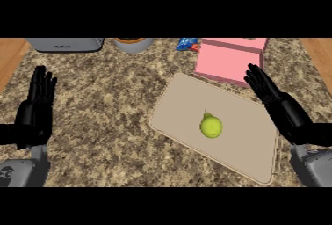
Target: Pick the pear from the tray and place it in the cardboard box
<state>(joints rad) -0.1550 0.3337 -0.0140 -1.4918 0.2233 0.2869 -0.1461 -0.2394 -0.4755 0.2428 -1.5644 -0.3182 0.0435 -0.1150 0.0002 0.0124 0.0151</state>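
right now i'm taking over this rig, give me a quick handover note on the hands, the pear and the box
Left hand: open, fingers straight, resting at the view's left, holding nothing.
Right hand: open, over the tray's right edge, just below the box, holding nothing.
Pear: lying near the middle of the tray, untouched.
Pink box: just behind the tray's far corner.
Done: nothing yet.
Left: grasp the pear, carry it to the box, release.
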